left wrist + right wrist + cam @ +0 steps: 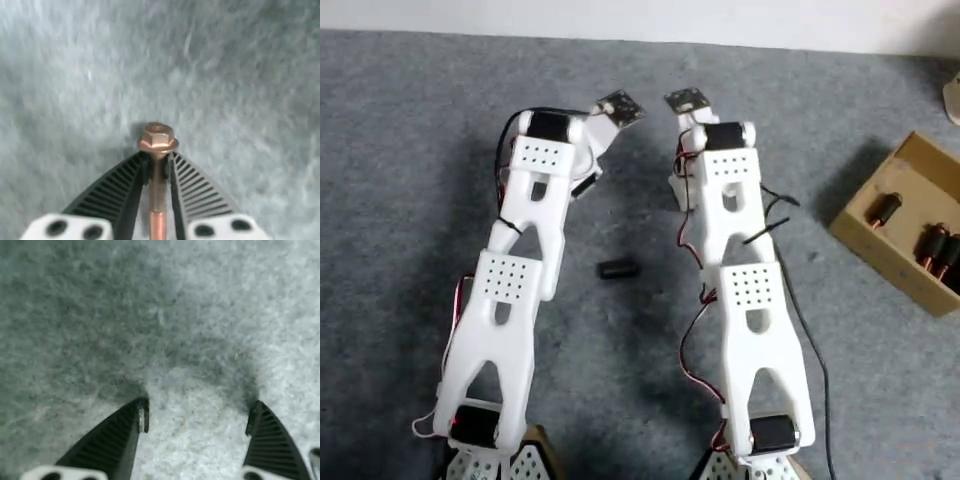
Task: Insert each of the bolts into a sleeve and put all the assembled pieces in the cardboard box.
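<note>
Left wrist view: left gripper (157,165) clenched on bolt (158,140) shank, head protruding past tips, likely kept free for insertion. Right gripper (197,422) spread wide, empty, over grey mat (150,315). Sleeve (618,269) lies loose on mat, apart from both grippers. Cardboard box (876,252) holds assembled pieces (935,250).

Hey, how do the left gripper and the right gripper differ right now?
The left gripper is shut on a copper bolt; the right gripper holds nothing. The left gripper's jaws stand close together against the bolt's shank; the right gripper's jaws stand wide apart. Both have black ribbed pads and point at the grey mat.
</note>
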